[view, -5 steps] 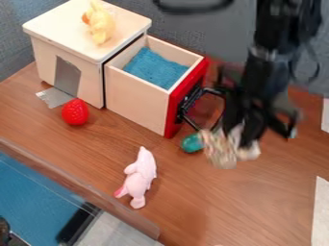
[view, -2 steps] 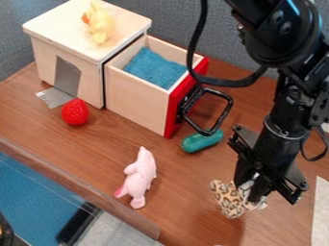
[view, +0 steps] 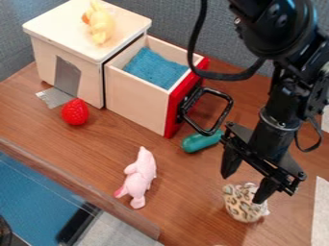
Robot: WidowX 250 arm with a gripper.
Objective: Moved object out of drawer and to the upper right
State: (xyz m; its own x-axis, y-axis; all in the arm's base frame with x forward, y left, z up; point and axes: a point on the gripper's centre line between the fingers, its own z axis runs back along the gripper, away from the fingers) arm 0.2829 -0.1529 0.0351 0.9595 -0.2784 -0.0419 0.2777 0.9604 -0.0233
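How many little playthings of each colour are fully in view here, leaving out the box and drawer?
Yellow: 1 (soft toy)
Red: 1 (strawberry)
Pink: 1 (plush animal)
Teal: 1 (rounded oblong piece)
Leopard-spotted: 1 (cloth-like bundle)
Total: 5

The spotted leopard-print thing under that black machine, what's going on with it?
A robot arm is working at a wooden table. Its gripper hangs open over the leopard-print thing, which rests on the tabletop at the lower right of the view. The drawer stands open farther back, with blue material inside.
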